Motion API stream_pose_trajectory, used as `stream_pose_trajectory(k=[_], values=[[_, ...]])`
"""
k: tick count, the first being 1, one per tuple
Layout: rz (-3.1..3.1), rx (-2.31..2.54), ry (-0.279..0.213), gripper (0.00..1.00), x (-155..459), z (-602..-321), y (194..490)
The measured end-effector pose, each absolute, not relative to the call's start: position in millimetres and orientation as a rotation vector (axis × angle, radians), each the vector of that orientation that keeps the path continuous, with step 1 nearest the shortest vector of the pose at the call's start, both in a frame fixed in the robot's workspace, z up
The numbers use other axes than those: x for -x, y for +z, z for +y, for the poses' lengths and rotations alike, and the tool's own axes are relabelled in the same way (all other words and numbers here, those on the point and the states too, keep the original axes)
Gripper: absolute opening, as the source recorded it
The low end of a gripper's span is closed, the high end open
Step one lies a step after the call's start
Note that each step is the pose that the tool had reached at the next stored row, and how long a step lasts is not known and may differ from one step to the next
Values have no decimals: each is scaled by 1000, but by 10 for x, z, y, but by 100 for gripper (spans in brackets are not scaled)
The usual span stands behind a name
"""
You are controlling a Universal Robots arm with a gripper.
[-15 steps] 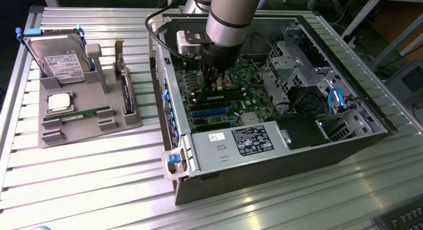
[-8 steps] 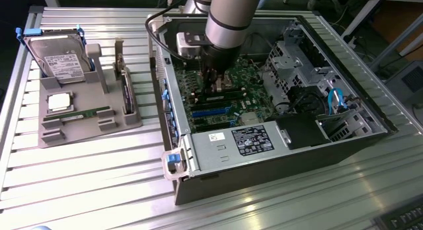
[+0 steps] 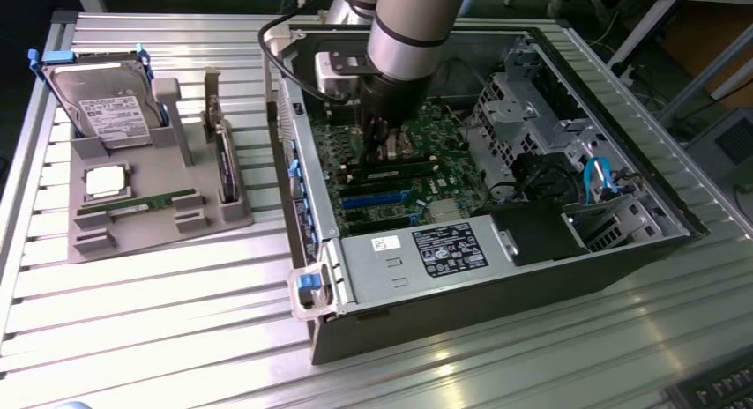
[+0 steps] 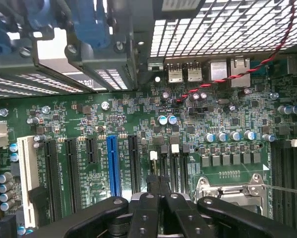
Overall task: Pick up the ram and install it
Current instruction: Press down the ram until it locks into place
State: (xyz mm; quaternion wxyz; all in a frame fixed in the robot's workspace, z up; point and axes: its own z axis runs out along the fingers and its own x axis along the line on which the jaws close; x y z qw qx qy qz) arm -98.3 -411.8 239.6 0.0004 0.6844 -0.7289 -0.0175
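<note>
Slatted metal bench (image 3: 153, 321) carries an open computer case (image 3: 495, 277). Inside, the fingers (image 3: 386, 143) stand pinched narrow over the motherboard (image 4: 138, 119), apparently pressing the ram (image 3: 394, 175) into its slot; seating looks nearly done.

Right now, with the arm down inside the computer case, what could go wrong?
The gripper is shut and sits low over the motherboard, so a small sideways slip could knock the small round capacitors or scrape the black slots.

The red and black wire runs loose across the board and might snag.

In the exterior view the arm reaches into the case opening, so it could bump the metal edge.
</note>
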Motion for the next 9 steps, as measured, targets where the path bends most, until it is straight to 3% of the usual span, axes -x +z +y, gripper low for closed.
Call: stream_pose_trajectory(k=[9], values=[[-2288,-2150,-56,11,836,-4118,2589]])
